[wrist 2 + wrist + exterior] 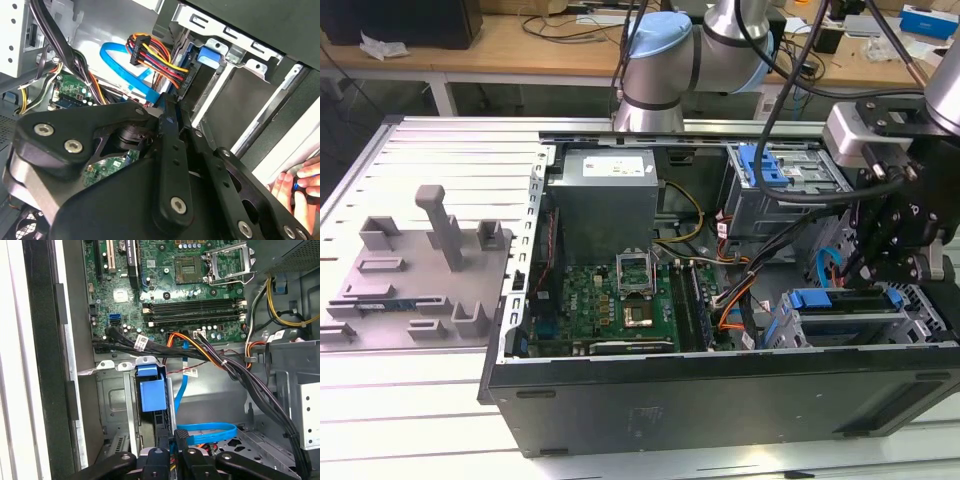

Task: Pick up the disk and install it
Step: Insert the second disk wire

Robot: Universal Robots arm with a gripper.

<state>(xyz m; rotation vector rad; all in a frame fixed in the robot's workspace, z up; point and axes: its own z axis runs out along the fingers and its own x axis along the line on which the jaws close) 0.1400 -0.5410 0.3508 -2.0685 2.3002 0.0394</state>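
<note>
The disk (840, 312) lies in the drive cage (930, 320) at the exterior view's lower right corner of the open computer case, with its bright blue bracket (825, 298) on top. My gripper (900, 270) hangs just above the end of the disk nearest the exterior view's right. In the first wrist view the bracket's blue end (151, 395) stands upright in the cage slot, straight ahead of my gripper (173, 440). Its black fingertips are close together with something thin gripped between them. In the second wrist view my gripper (167, 107) sits beside the cage, whose blue tab (210, 55) shows.
A blue flat cable (205, 432) and bundled power cables (240, 375) run close to the fingers. The motherboard (620, 300), power supply (605, 200) and an upper bay with a blue latch (760, 165) fill the case. A grey fixture plate (420, 270) lies left. A hand (300, 190) is near the case edge.
</note>
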